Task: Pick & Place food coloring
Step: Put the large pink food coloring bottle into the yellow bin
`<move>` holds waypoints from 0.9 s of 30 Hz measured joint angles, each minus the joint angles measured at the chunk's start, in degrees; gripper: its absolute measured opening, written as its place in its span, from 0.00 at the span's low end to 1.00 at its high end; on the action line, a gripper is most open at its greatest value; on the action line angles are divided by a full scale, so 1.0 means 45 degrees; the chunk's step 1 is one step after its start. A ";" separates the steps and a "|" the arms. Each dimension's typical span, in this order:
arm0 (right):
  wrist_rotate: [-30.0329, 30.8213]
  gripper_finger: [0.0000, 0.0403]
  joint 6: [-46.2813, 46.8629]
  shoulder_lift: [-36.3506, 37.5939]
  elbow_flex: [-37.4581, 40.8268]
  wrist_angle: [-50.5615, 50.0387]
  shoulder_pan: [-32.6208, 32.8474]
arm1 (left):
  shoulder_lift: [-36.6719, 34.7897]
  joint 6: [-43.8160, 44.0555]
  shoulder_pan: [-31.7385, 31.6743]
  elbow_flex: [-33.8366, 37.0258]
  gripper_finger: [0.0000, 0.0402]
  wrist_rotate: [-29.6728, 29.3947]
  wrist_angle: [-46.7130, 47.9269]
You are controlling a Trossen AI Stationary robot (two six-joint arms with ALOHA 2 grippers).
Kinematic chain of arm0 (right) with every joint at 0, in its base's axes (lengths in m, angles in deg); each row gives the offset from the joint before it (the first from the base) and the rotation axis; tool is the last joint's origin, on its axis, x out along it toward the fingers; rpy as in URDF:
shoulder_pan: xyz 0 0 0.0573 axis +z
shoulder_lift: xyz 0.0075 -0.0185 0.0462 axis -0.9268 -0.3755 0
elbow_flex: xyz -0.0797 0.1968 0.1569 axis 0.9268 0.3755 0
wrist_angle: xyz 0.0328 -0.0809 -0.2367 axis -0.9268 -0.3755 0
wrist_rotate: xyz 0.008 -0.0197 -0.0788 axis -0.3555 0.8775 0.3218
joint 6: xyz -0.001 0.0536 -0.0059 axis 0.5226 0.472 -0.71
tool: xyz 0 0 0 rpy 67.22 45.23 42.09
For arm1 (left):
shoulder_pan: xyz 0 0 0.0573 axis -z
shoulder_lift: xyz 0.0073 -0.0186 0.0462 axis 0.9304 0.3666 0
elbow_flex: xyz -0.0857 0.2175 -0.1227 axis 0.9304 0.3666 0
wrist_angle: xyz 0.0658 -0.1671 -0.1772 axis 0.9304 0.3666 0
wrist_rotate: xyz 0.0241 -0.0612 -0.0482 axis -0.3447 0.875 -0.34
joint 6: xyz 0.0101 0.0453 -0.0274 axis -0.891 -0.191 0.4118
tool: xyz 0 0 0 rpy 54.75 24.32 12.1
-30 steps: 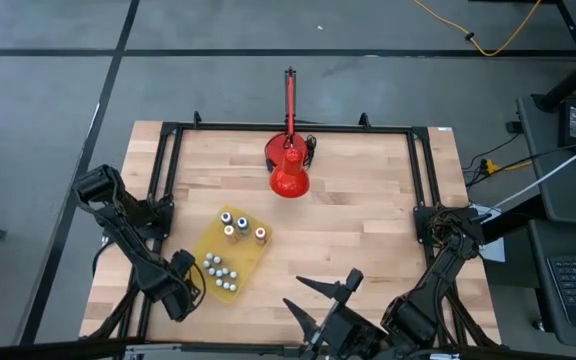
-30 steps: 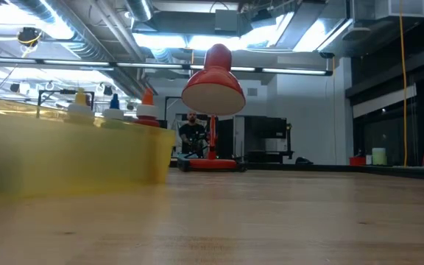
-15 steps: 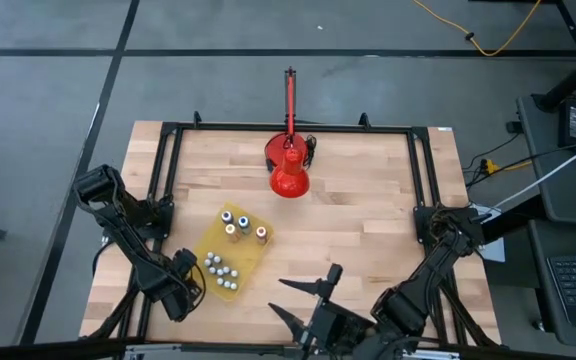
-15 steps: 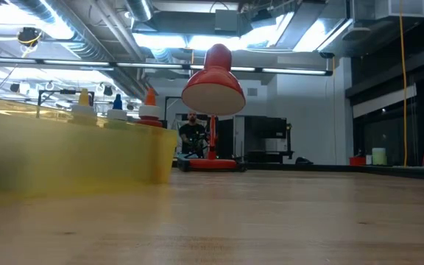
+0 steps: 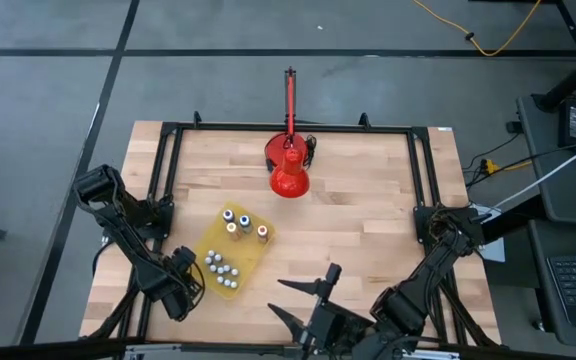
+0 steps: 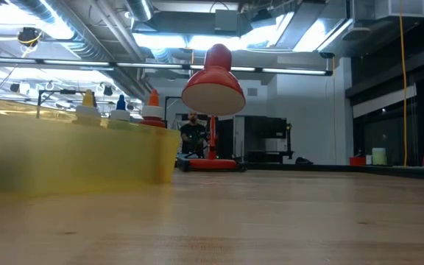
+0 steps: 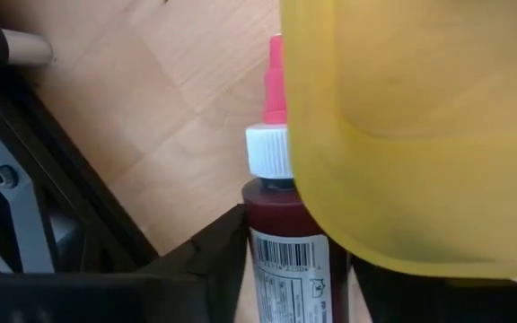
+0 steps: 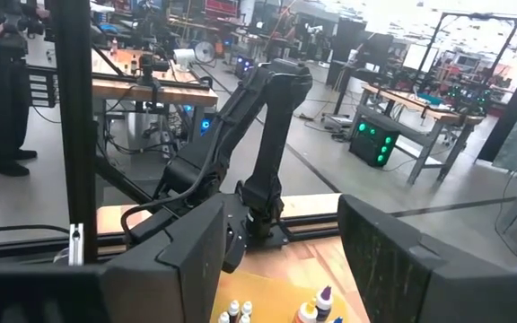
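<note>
— Wooden worktop (image 5: 348, 230) filled the overhead view, framed by black rails. What sat on it?

— Biggest was a red lamp (image 5: 289, 176) near the far edge. Then a yellow tray (image 5: 251, 255) at the near left, food coloring bottles (image 5: 244, 226) standing in it.

— The arms?

— The left gripper (image 7: 276, 269) lay just beside the tray, jaws closing around a dark red bottle (image 7: 284, 242) with a white collar and pink tip. The right gripper (image 5: 303, 305) hung at the near edge, jaws spread, holding nothing.
</note>
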 joint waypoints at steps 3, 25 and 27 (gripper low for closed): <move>0.0000 0.53 -0.0001 0.0000 0.0000 -0.0001 0.0000 | 0.0000 0.0000 0.0000 -0.0019 0.35 0.0036 -0.0053; -0.0004 0.53 -0.0005 -0.0005 0.0000 0.0006 0.0000 | -0.0277 -0.0699 0.0179 -0.4996 0.25 0.1605 0.1583; -0.0005 0.53 -0.0005 -0.0005 0.0000 0.0006 0.0000 | -0.0277 -0.1024 0.0250 -0.5572 0.25 0.1738 0.1536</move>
